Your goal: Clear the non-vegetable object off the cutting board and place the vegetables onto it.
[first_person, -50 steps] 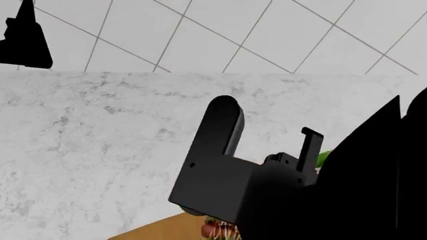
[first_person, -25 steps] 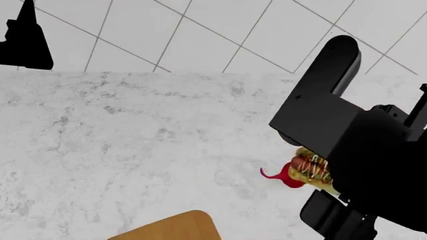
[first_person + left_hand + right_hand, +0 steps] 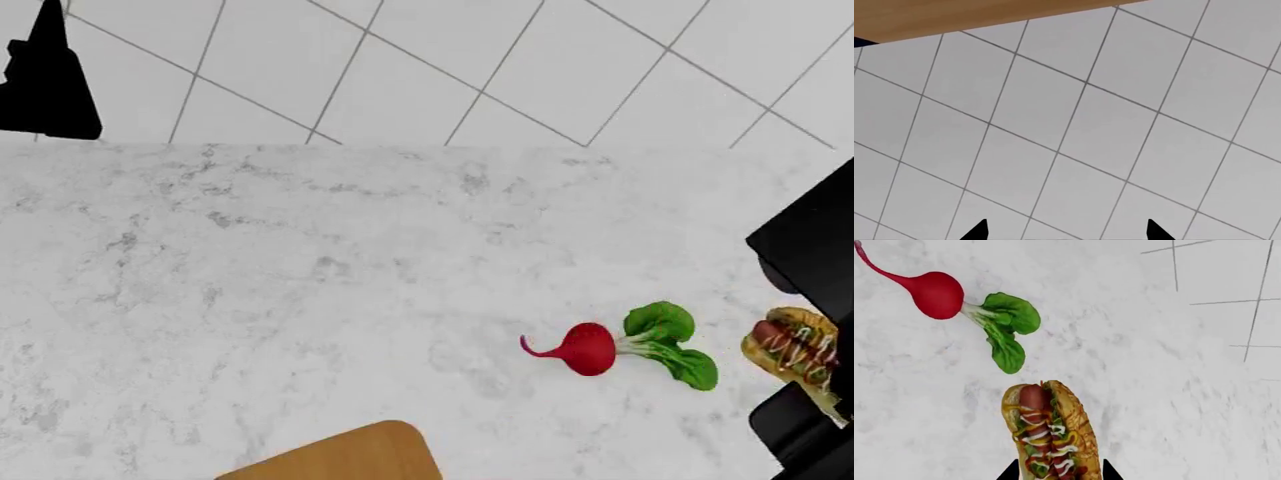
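i've got the hot dog (image 3: 1049, 432) clamped in my right gripper (image 3: 1057, 471), above the marble counter (image 3: 267, 290).
radish (image 3: 587, 348) lies just beside it on the counter, off the cutting board (image 3: 350, 456); left gripper (image 3: 1066, 231) faces wall tiles (image 3: 1074, 140), fingertips apart.

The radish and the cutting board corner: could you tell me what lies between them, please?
Nothing: the head view shows only bare marble counter between the radish and the cutting board.
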`<state>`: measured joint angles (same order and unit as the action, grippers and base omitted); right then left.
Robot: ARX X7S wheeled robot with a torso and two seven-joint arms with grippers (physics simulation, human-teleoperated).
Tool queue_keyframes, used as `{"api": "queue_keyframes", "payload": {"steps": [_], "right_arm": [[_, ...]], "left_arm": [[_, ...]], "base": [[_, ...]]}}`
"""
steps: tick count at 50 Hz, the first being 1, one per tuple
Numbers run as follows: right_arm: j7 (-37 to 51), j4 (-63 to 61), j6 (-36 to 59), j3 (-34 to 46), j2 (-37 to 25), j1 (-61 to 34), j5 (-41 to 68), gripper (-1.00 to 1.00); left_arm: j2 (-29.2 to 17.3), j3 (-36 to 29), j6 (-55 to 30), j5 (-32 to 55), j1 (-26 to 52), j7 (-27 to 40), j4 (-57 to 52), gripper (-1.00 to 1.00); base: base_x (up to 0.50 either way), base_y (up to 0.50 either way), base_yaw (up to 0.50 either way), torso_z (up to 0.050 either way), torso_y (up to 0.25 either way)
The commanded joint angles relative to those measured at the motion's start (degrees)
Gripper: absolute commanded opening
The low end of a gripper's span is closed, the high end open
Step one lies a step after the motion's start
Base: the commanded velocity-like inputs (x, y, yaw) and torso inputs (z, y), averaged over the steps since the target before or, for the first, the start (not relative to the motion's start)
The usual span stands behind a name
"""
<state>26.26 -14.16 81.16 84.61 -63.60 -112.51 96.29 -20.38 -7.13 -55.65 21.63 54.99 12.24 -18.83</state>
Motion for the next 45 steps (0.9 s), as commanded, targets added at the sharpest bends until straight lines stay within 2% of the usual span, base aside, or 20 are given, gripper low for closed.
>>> {"api": "queue_keyframes", "payload": {"steps": [1, 10, 19, 20, 37, 45], "right_arm": [[1.12, 1.3, -3.41, 0.15, -4.54, 3.54, -2.82, -1.0], [2.77, 2.72, -8.22, 1.58, -8.77, 8.14, -3.9, -1.0], [3.09, 4.09, -12.88, 2.65, -8.61, 12.11, -4.03, -1.0], [3.2, 4.24, -12.47, 2.63, -8.44, 11.88, -4.07, 1.0], [4.64, 1.8, -3.09, 0.03, -4.44, 3.14, -2.51, 1.0], [1.3, -0.92, 2.41, 0.72, 1.48, -0.8, -5.31, 1.0]], "left_arm": [[1.02, 1.24, -0.33, -0.53, 0.11, -2.2, -0.12, 1.0], [0.79, 0.74, 0.28, -0.73, 0.18, -2.32, 0.69, 1.0], [0.84, 1.02, -0.09, -0.51, 0.84, -2.02, 1.08, 1.0], [0.79, 1.13, -0.1, -0.45, 1.01, -2.03, 1.09, 1.0], [0.74, 0.6, 0.78, -0.39, -0.1, -1.9, 0.92, 1.0], [0.81, 0.48, 0.66, -0.18, 0.43, -1.85, 0.88, 1.0]], "base": [[0.0, 0.0, 0.0, 0.0, 0.0], [0.0, 0.0, 0.0, 0.0, 0.0], [0.0, 0.0, 0.0, 0.0, 0.0], [0.0, 0.0, 0.0, 0.0, 0.0], [0.0, 0.0, 0.0, 0.0, 0.0], [0.0, 0.0, 0.0, 0.0, 0.0]]}}
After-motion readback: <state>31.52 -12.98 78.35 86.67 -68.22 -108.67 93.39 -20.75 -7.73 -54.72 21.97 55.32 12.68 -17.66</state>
